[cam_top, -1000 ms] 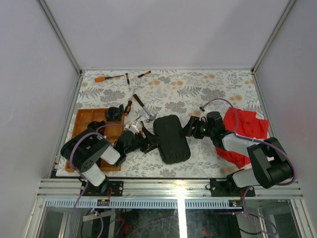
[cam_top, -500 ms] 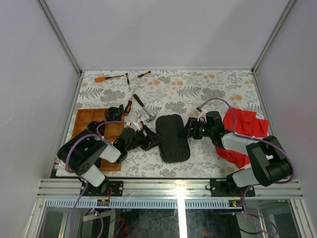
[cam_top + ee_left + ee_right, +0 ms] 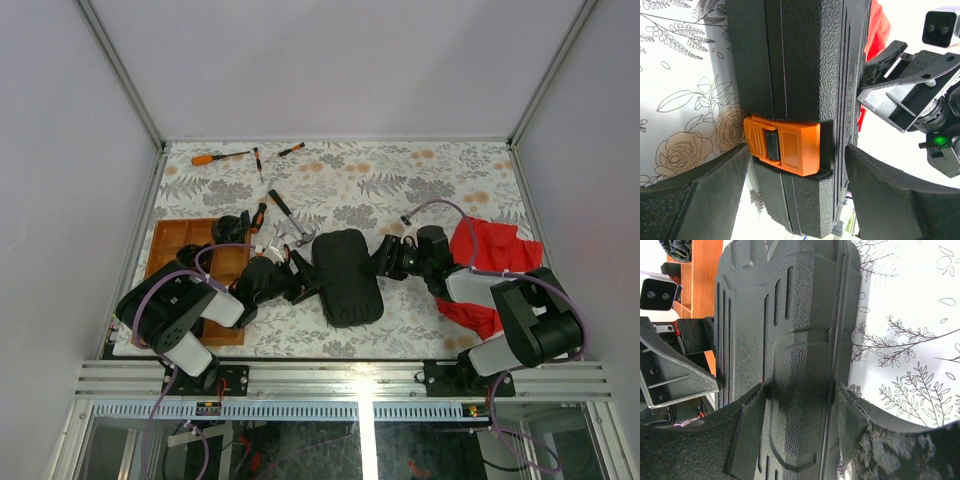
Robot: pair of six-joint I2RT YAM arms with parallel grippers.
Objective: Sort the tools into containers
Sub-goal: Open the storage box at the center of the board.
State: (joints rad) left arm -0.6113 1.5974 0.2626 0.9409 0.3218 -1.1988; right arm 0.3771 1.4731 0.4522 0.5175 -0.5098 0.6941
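The black ribbed tool case (image 3: 345,277) stands on the flowered cloth between both arms. My left gripper (image 3: 797,200) straddles its edge at the orange latch (image 3: 785,145), jaws open with a gap on each side. From the opposite side my right gripper (image 3: 800,425) is shut on the case (image 3: 790,315), both pads pressing its ribbed shell. The wooden tray (image 3: 175,250) lies at the left with a dark tool (image 3: 233,228) at its far corner. A hammer (image 3: 290,222) lies behind the case. An orange screwdriver (image 3: 215,157) and two small drivers (image 3: 258,160) lie at the far left.
A red cloth (image 3: 490,260) is bunched on the right under the right arm. The table's near edge and metal rail (image 3: 350,375) run just behind the arm bases. Walls close in the back and both sides.
The right jaws have closed onto the case and the left jaws have widened a little. The case has shifted slightly and looks narrower from above.
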